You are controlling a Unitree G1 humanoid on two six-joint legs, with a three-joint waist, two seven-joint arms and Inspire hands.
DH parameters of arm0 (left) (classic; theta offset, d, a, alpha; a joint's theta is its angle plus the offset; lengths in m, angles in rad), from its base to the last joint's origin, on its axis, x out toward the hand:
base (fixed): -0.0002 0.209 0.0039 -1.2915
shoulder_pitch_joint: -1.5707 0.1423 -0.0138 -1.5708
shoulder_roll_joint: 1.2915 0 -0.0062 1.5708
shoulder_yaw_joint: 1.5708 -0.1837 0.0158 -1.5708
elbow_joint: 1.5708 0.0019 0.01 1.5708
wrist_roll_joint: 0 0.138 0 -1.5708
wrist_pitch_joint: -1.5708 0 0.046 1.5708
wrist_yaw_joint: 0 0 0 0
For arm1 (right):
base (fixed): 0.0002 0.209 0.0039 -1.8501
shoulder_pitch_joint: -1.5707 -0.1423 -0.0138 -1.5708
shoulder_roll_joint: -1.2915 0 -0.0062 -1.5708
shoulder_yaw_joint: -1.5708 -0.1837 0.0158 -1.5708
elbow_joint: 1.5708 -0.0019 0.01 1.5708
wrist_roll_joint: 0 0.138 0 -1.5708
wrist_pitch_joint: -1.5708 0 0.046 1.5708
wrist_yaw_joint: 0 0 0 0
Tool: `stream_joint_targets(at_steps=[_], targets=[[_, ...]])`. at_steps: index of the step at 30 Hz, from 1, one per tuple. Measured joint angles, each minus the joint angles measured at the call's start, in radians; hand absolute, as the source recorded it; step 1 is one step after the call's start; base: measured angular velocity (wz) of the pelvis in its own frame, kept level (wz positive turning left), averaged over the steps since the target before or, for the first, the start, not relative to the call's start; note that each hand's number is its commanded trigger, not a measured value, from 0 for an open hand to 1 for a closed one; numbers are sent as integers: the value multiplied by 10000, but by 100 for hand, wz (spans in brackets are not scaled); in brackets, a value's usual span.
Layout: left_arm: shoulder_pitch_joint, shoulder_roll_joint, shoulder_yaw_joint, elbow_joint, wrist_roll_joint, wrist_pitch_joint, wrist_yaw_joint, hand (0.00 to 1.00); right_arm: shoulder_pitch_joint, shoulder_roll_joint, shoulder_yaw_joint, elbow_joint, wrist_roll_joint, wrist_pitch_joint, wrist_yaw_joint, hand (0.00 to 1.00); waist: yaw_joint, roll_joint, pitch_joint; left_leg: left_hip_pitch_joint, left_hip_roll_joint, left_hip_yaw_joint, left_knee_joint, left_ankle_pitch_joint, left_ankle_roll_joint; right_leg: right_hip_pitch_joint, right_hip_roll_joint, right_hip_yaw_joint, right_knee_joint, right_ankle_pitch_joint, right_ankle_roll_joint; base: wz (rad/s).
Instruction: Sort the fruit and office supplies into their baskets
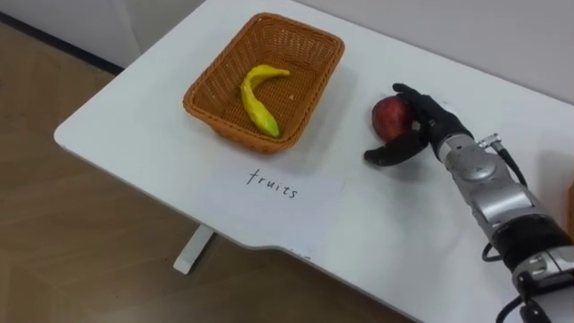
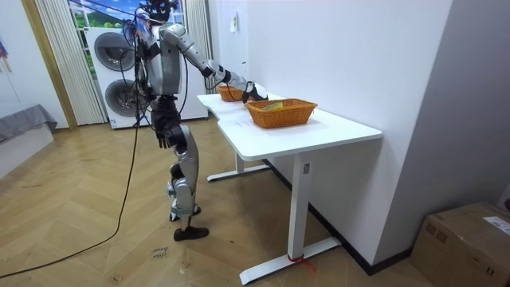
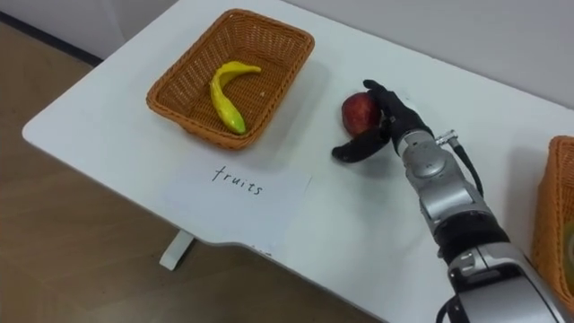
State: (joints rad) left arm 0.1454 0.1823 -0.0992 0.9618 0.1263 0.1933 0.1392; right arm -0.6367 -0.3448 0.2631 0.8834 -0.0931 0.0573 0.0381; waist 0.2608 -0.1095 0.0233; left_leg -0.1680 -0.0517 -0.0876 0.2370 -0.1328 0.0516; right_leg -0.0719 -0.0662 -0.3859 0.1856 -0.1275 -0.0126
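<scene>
1. The right hand was out over the white bench, and the red apple sat right in it. The fingers curled over the apple's far and right side, and the thumb hooked round beneath on the near side.
2. That was a still open hand around the apple. Whether the fruit rested on the bench or had just cleared it, I could not tell.
3. The key relation was that the fruit basket lay to the hand's left, on the apple's side of the hand. The two were near each other but not touching, with a strip of bare bench between them.
4. The basket's long axis ran away from the robot at a slant, and a yellow banana lay along it inside. To my eye there was open room beside the banana.
5. A handwritten paper label lay just nearer the robot than the basket, to the hand's near left.
6. A second wicker basket sat off to the hand's right.
7. The right hand was plainly the nearer one, while the left hand hung by the robot's side as it stood at the bench's long front side.
8. My call was that the next move needed a grip, a lift and a short carry leftward over the basket's near rim.
</scene>
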Motion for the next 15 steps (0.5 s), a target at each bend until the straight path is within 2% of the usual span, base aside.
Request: stream_joint_targets(at_steps=[1,5,8,12,13,14,15], targets=[[-13,35,0,-12,-10,0,-32,0,-70,0,8,104,0,41,15,0,72,-47,8,-11,10,25,1,-1,-1,-24,-3,4,-8,-3,0,-5],[-66,110,0,-36,-31,13,-129,0,-120,-38,9,216,-1,311,89,0,217,-189,-51,-14,6,29,9,-2,0,-20,-3,-6,-24,-4,2,-1],[-98,195,2,-34,-29,29,-149,0,-130,-37,7,373,-2,323,87,0,298,-283,-44,26,12,3,-1,-2,1,-2,1,-2,-11,-3,2,0],[-136,291,2,-33,-30,34,-135,0,-141,-54,1,438,-2,363,78,0,378,-301,-38,27,18,0,-1,-2,0,-2,5,-4,-5,-2,0,0],[-141,316,2,-33,-29,39,-129,0,-142,-61,0,438,-2,400,76,47,398,-303,-37,27,18,0,-1,-3,-1,-1,5,-5,-5,-2,0,0],[-144,324,3,-32,-28,44,-127,0,-143,-64,-1,438,-2,419,76,89,407,-305,-36,27,18,0,-1,-3,-1,-1,5,-5,-5,-2,0,0],[-147,337,7,-33,-27,51,-125,0,-145,-67,-2,438,-2,452,75,100,422,-315,-30,27,18,0,-1,-3,-1,-1,4,-6,-5,-2,0,0]])
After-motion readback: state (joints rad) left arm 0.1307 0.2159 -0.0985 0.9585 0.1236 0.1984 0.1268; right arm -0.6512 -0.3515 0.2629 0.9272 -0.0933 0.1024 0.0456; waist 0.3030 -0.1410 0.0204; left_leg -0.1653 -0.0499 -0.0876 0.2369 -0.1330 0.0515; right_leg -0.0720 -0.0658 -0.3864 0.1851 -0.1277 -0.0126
